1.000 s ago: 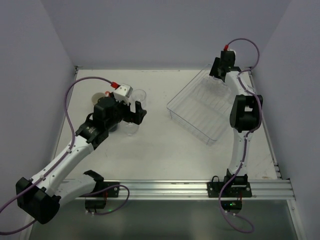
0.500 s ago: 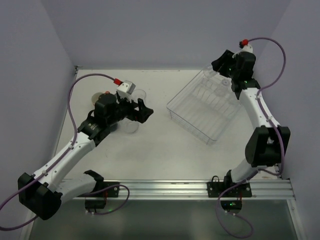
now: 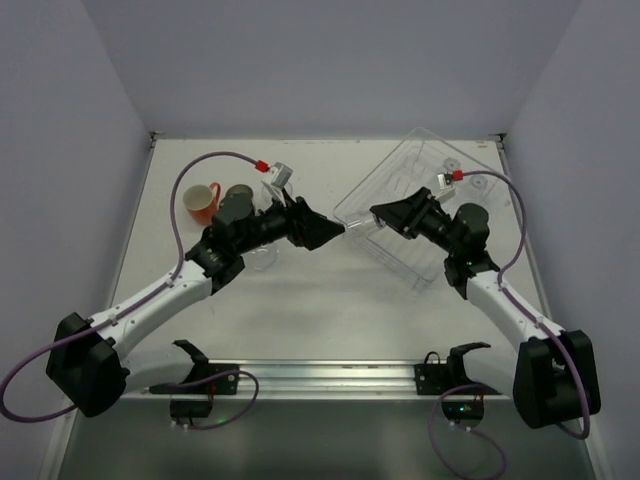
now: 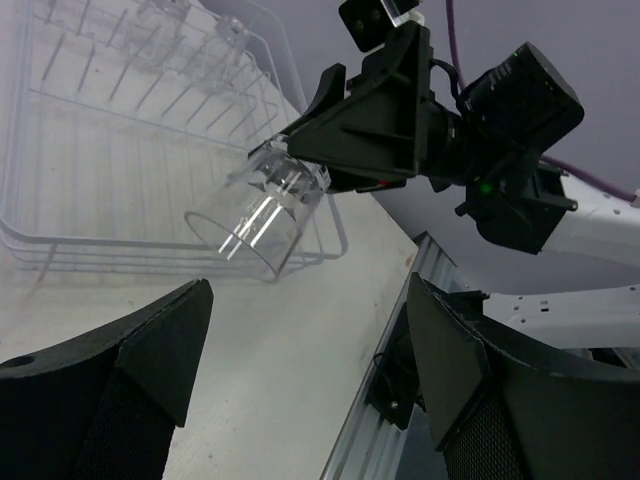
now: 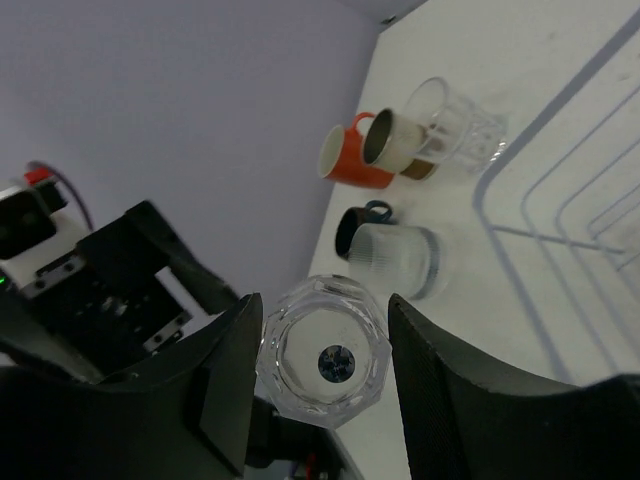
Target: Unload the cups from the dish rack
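My right gripper (image 3: 378,214) is shut on a clear tumbler (image 3: 356,224) and holds it in the air over the near left corner of the clear dish rack (image 3: 428,262). In the right wrist view the tumbler (image 5: 325,360) sits base-on between both fingers. My left gripper (image 3: 330,232) is open and empty, its tips close to the tumbler's mouth; its wrist view shows the tumbler (image 4: 255,215) ahead of the jaws. On the table at the left stand the orange-red mug (image 3: 200,201), a beige cup (image 5: 395,145), a dark blue cup (image 5: 360,225) and clear tumblers (image 5: 455,120).
A ribbed frosted tumbler (image 5: 400,260) stands beside the dark blue cup. The rack (image 4: 100,150) lies at an angle at the back right. The metal rail (image 3: 380,375) runs along the near edge. Walls close in on three sides.
My right arm swung from the rack's far end to its near left corner, carrying a clear tumbler. My left arm reached right toward it, uncovering the mug and cups.
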Action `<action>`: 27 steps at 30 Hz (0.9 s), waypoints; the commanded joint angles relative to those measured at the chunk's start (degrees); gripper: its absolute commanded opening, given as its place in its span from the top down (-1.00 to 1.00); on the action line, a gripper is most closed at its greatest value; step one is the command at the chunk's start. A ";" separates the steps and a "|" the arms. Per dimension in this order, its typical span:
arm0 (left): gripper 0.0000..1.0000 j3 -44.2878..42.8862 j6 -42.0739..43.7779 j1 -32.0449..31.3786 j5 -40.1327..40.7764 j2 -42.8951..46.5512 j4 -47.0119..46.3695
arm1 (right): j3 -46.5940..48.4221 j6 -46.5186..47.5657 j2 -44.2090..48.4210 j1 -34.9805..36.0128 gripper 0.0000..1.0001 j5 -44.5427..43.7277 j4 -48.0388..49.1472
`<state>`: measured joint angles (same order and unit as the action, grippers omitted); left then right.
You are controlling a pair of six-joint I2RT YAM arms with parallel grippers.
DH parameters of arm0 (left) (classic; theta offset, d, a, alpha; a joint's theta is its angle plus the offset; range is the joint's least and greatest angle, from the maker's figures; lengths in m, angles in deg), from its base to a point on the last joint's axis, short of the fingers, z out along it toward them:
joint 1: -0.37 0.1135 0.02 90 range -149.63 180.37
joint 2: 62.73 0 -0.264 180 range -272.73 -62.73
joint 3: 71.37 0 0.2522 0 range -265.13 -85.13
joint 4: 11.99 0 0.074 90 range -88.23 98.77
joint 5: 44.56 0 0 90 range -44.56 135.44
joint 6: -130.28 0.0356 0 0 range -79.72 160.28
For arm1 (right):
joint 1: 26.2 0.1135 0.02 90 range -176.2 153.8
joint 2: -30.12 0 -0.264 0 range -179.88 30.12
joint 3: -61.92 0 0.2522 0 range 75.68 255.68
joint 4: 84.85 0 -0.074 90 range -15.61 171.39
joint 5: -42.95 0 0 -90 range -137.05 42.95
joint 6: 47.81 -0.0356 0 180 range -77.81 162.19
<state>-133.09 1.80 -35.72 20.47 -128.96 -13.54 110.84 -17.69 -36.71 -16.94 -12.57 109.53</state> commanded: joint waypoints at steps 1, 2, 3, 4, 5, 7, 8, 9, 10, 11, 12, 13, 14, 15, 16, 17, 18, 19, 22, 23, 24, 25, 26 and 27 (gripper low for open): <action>-0.68 0.42 -4.76 -1.43 0.18 -1.44 -7.19 | -3.60 -10.08 5.04 3.13 0.40 4.19 15.70; -0.66 0.42 -4.76 -1.95 0.97 -1.79 -7.36 | -4.21 -10.61 5.91 4.35 0.40 4.02 16.41; -0.65 0.24 -5.11 -2.13 0.98 -2.22 -7.45 | -5.09 -11.05 6.27 4.71 0.40 4.10 17.03; -0.63 0.24 -5.55 -2.22 0.89 -3.10 -7.89 | -5.53 -11.83 6.62 4.98 0.40 3.93 17.99; -0.60 0.15 -5.90 -2.48 0.02 -3.46 -8.41 | -5.80 -11.93 7.23 5.24 0.39 3.84 18.00; -0.57 0.07 -6.69 -2.75 -0.52 -4.07 -9.47 | -5.80 -11.67 7.50 5.42 0.39 3.93 17.22; -0.48 -0.02 -6.87 -3.19 -0.86 -4.25 -9.82 | -5.89 -11.67 7.50 5.60 0.39 3.84 17.21; -0.44 -0.20 -7.13 -3.36 -1.13 -4.77 -10.09 | -5.98 -11.67 7.41 5.68 0.39 3.84 17.30; -0.39 -0.37 -7.31 -3.45 -1.57 -5.04 -10.44 | -6.06 -11.75 7.41 5.77 0.39 3.75 17.47; -0.29 -0.46 -7.66 -3.80 -2.35 -5.30 -10.96 | -6.15 -11.75 7.33 5.86 0.39 3.67 17.56; -0.24 -0.38 -8.36 -3.89 -2.71 -5.91 -11.40 | -6.24 -11.75 7.15 5.95 0.39 3.58 17.65; -0.16 -0.37 -8.71 -4.07 -3.58 -6.18 -12.10 | -6.24 -11.75 7.06 6.04 0.39 3.58 17.82; -0.11 -0.29 -8.98 -4.24 -3.85 -6.45 -12.37 | -6.33 -11.75 6.97 6.04 0.39 3.58 17.91; -0.08 -0.11 -9.76 -4.33 -4.12 -6.88 -12.81 | -6.42 -11.75 6.71 6.12 0.39 3.58 18.00; -0.04 -0.02 -10.21 -4.51 -4.82 -7.06 -13.86 | -6.42 -11.75 6.54 6.12 0.39 3.58 18.26; 0.04 0.06 -10.82 -4.60 -5.17 -7.32 -14.39 | -6.50 -11.84 6.45 6.21 0.39 3.49 18.44; 0.08 -0.02 -11.09 -4.68 -5.52 -7.68 -14.83 | -6.59 -11.84 6.10 6.21 0.39 3.49 18.53; 0.13 -0.11 -11.35 -4.95 -5.96 -7.85 -15.44 | -6.68 -11.93 5.57 6.30 0.39 3.32 18.88; 0.31 -0.20 -11.62 -5.12 -5.88 -7.94 -15.80 | -6.94 -13.07 4.08 6.82 0.39 3.66 21.33; 0.38 -0.11 -11.53 -5.21 -5.62 -7.86 -15.89 | -6.94 -13.33 3.73 7.00 0.39 4.01 21.78; 0.45 -0.02 -11.36 -5.12 -5.35 -7.51 -15.80 | -6.86 -13.51 3.46 7.26 0.39 4.02 22.13; 0.67 -0.02 -11.18 -5.12 -4.92 -7.33 -15.80 | -6.86 -13.34 3.11 7.88 0.39 3.93 22.05; 0.77 0.06 -10.66 -5.12 -4.74 -7.07 -15.72 | -6.86 -13.16 3.02 8.14 0.36 3.75 21.78; 0.86 0.06 -10.30 -5.21 -4.30 -6.37 -14.84 | -6.86 -12.90 2.93 8.32 0.34 3.75 21.52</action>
<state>-132.83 -9.69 -40.25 16.06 -136.98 -25.14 104.26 -30.52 -33.34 -10.41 -10.12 128.13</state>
